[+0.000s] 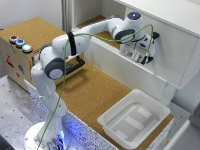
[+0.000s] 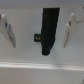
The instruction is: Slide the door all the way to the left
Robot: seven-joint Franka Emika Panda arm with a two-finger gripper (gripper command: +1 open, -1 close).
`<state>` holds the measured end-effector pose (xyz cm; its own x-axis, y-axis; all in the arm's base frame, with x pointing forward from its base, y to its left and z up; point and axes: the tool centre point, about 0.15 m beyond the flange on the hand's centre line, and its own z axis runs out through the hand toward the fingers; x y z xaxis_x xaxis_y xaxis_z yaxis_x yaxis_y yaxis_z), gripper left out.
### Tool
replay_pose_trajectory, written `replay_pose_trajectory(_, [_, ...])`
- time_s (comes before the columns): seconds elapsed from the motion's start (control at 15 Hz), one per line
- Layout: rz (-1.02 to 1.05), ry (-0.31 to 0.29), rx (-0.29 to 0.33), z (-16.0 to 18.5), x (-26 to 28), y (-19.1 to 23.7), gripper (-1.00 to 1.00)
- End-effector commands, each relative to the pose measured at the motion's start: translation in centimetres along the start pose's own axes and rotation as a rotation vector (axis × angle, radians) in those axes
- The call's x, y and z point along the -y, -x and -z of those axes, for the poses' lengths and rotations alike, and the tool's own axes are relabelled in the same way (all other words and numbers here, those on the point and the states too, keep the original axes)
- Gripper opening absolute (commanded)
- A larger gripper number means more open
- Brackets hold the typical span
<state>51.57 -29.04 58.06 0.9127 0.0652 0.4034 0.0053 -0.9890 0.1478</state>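
Note:
The door (image 1: 172, 57) is a large flat white panel on the cabinet at the exterior view's right. My gripper (image 1: 145, 58) is held close against its face, with the arm stretched across the table. In the wrist view the door (image 2: 30, 55) fills the picture, and its small dark handle (image 2: 48, 31) stands upright between my two fingertips (image 2: 71, 30). The gripper (image 2: 39, 31) is open, with one finger on each side of the handle and a gap to each. The jaws do not touch the handle.
A shallow white plastic tray (image 1: 132, 119) sits on the cork tabletop (image 1: 92, 87) below the gripper. A wooden box with coloured buttons (image 1: 19, 50) stands at the exterior view's left. The cabinet's fixed white top (image 1: 165, 12) overhangs the door.

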Motion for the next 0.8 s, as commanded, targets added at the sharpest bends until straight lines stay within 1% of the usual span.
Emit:
replay_pose_trajectory(0.0, [0.04, -0.059, 0.021, -0.3, -1.4, -4.9, 1.0])
replay_pose_trajectory(0.27, [0.064, -0.046, 0.004, -0.4, -1.6, -5.2, 1.0])
replay_pose_trajectory(0.6, [0.053, -0.016, -0.034, -0.9, -2.5, -5.9, 1.0])
replay_pose_trajectory(0.67, [0.04, -0.013, -0.052, -1.0, -2.8, -6.1, -1.0])
replay_pose_trajectory(0.73, [0.037, -0.011, -0.062, -1.1, -2.9, -6.2, -1.0])
